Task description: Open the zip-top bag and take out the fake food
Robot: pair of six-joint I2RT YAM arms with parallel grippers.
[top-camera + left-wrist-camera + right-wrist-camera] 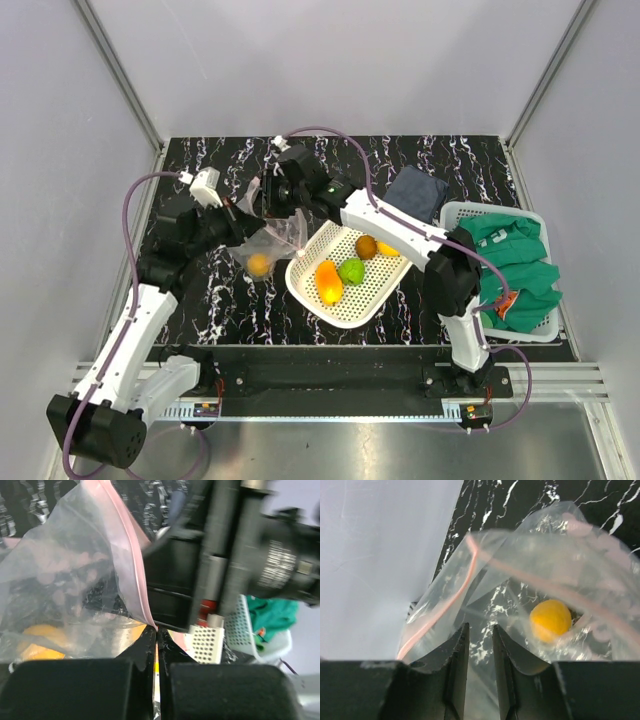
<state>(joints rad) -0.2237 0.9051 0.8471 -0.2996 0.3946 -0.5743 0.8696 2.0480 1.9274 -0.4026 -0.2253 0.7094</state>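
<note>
A black marble table (210, 310) sits between grey walls. The left gripper (156, 639) is pinched tight on the zip-top bag (268, 238) at its pink strip. The right gripper (479, 645) is part open at the bag's clear side. One orange fake fruit (550, 620) is inside the bag. The white tray (375, 285) just beside it lies close to the front edge.

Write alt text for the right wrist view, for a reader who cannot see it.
The right gripper is part open at the film of a clear zip-top bag with a pink zip strip, held open over a black marbled table. One round orange fake fruit lies inside the bag; a pale wall fills the left side.
</note>
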